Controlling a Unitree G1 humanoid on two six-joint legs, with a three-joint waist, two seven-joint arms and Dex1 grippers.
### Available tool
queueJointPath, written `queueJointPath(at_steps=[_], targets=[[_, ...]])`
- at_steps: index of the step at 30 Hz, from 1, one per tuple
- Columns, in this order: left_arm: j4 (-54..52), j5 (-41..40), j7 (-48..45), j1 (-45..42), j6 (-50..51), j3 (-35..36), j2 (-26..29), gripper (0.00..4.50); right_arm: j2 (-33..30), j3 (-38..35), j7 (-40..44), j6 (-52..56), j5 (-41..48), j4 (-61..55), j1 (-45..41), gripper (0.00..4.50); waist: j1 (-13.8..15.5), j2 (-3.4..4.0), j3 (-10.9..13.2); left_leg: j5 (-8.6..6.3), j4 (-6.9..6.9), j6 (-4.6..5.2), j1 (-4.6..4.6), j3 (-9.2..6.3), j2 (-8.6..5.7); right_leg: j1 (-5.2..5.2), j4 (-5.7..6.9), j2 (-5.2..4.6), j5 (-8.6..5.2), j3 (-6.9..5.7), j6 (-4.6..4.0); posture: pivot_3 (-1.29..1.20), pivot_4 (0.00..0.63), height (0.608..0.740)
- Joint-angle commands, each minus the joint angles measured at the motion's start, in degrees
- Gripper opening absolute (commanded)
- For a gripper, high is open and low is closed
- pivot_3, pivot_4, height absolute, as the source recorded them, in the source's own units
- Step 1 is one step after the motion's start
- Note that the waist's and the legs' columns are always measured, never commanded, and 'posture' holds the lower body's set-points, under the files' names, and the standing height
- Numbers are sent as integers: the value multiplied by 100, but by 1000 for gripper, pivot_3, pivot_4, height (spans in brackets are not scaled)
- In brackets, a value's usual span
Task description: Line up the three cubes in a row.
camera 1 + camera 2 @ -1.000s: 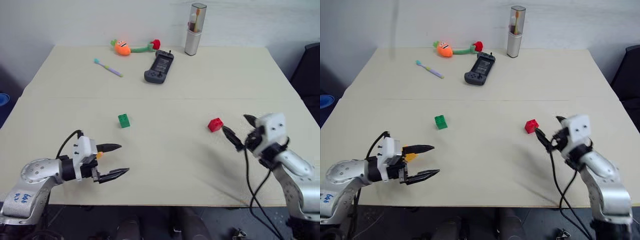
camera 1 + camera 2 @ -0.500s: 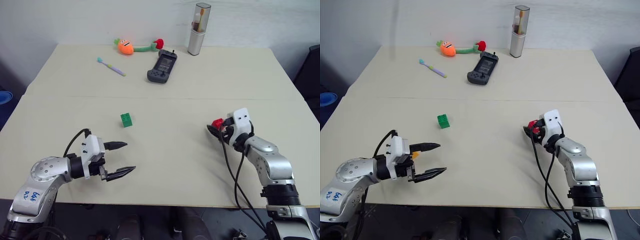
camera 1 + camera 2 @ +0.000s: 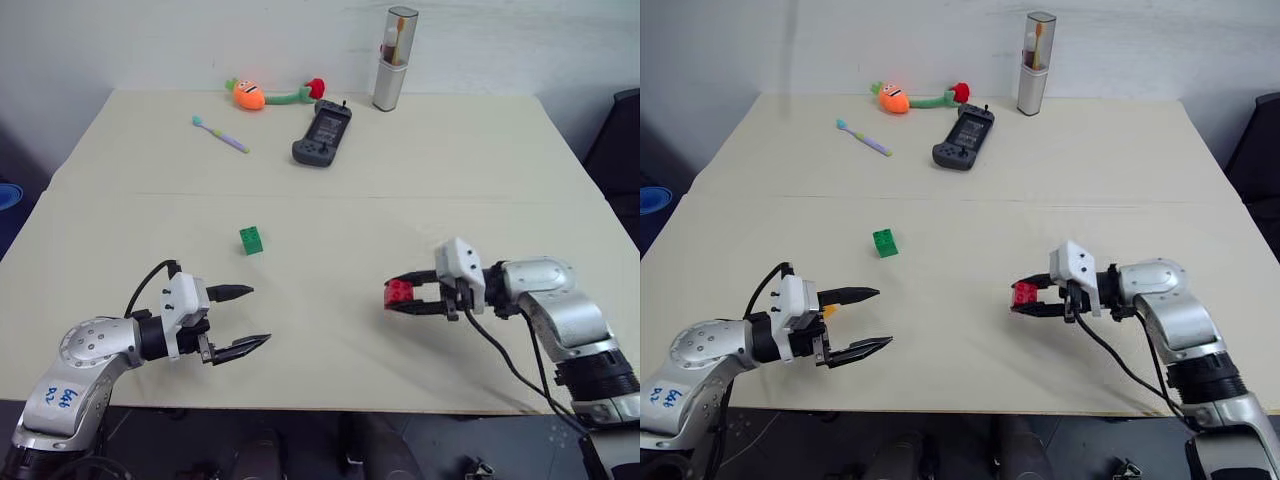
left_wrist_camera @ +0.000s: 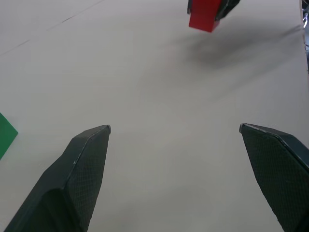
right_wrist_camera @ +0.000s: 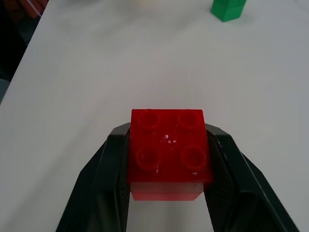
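One table (image 3: 420, 170). Two claws: my right claw (image 3: 400, 297) is clamped on the red cube (image 5: 168, 152), near the table's front edge; my left claw (image 3: 245, 318) is spread wide, empty. Two cubes clear: red, plus green cube (image 3: 251, 240) mid-table. An orange bit (image 3: 828, 311) is mostly hidden behind my left fingers.

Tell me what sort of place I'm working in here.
Probably an indoor test or lab setup: a plain beige table against a bare white wall, strewn with unrelated props, namely a carrot plush toy, a toothbrush and a game controller.
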Motion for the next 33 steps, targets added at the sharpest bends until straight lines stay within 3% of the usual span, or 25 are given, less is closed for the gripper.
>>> queueJointPath(at_steps=[1,6,10,15,19,24,28,29,33], targets=[[-45,3,-30,-23,-104,110,24,4500,128,88,252,-842,-368,851,-382,1511,1,1,1,3,0,-5,1,1,0,0,0,0,0,1,0,0,150,740],[90,77,-147,59,-191,273,167,4500,454,100,260,-1111,-482,1391,-519,1511,-1,2,1,17,1,-31,-2,1,3,-3,-1,1,-1,-1,-2,0,150,740],[253,110,-212,115,-313,503,252,4500,540,-119,264,-1029,-229,1013,-423,2806,0,3,2,17,6,-30,-4,-1,5,-3,1,-1,-1,-3,-2,0,150,740],[392,-47,-303,462,-165,1358,560,4500,131,-704,231,-469,431,-265,-29,4482,7,5,3,15,3,-28,-6,-5,5,-6,1,-4,-1,-5,-2,0,150,740],[653,-322,-678,1394,226,2581,790,4500,-57,-1324,-192,-44,932,-1230,842,4482,7,3,2,7,-11,-28,-2,-5,8,-2,-16,-4,-3,-8,-5,0,150,740],[2294,12,-785,2091,-262,3771,746,4500,712,-1966,-367,-747,1616,-1453,1635,4482,-25,-1,2,-6,-19,-8,7,-6,11,-1,-12,1,-6,-11,-11,0,150,740],[3301,162,-963,2432,-621,4013,743,4500,1061,-2107,-773,-940,1537,-1314,1743,4482,-40,0,2,-6,-16,-6,21,3,6,1,1,-6,-6,-6,-13,0,150,740],[3476,176,-916,2463,-685,4054,707,4500,969,-2029,-481,-748,1724,-1376,1894,4482,-28,-2,1,-7,-17,-6,22,3,6,1,1,-7,-7,-6,-13,0,150,740],[3132,-32,-729,2234,-574,3908,605,4500,968,-2005,-245,-1030,1720,-1410,2086,4482,62,-12,-5,-16,-28,-5,17,-14,7,5,-12,-16,-12,-20,-22,0,150,740]])
